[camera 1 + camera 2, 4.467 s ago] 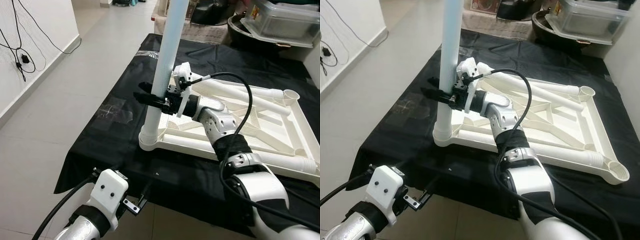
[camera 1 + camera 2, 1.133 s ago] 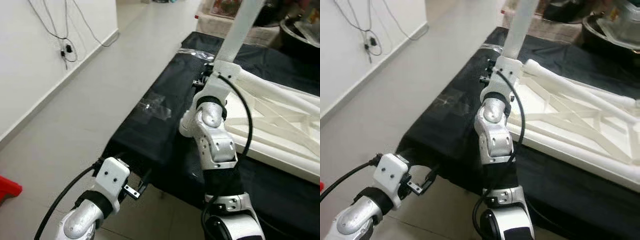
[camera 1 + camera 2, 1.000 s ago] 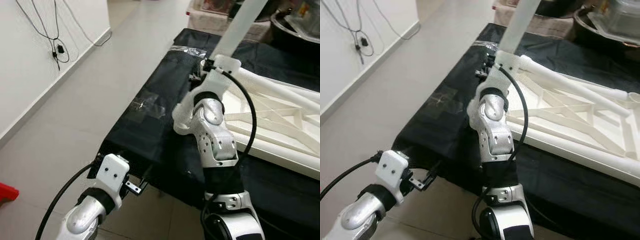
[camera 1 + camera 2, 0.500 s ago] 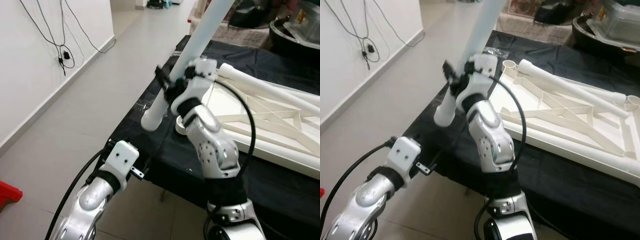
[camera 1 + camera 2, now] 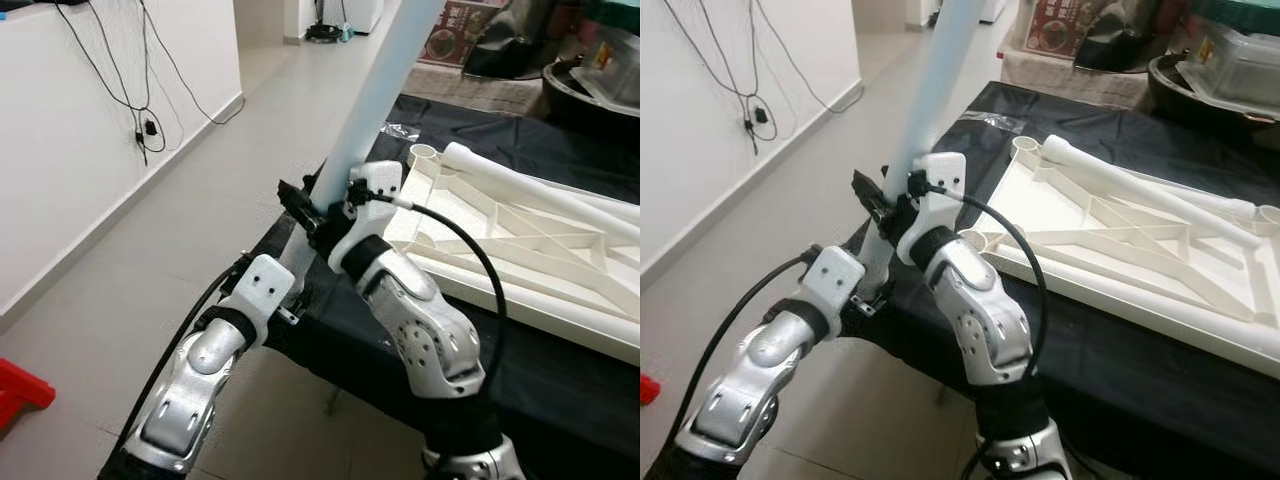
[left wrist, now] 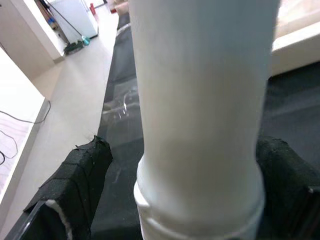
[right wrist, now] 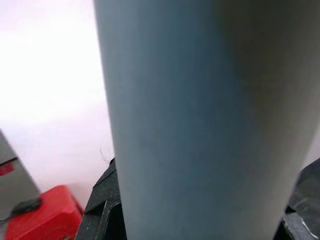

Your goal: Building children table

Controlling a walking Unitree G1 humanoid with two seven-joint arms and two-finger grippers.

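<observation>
The right claw [image 5: 305, 205] was clamped around a long white table leg [image 5: 375, 95], its black fingers closed on either side of the tube partway up. The leg was off the worktop [image 5: 500, 345] and tilted — its top leaned away to the far right and ran out of the frame, while its lower end hung past the near left edge of the black cloth [image 5: 1110, 130] that covered the worktop.

The left claw [image 5: 290, 300] was raised to that lower end, just below the right claw. In the left wrist view its two padded black fingers [image 6: 82, 175] stood on either side of the leg's ringed end [image 6: 200, 210], with the tube between them; whether the pads actually pressed on the plastic could not be told.

The white plastic tabletop [image 5: 1160, 250] lay upside down on the cloth to the right of the arms, its ribbed underside up. An open round socket [image 5: 424, 153] showed at its far left corner, and another white leg [image 5: 1140, 190] lay along its far side.

Beyond the worktop sat a dark basin [image 5: 1195, 80] and a clear lidded box [image 5: 1245, 50]. Black cables [image 5: 135, 90] hung on the white wall to the left, above the pale tiled floor [image 5: 120, 290], and a red object [image 5: 20, 390] lay at the near left.
</observation>
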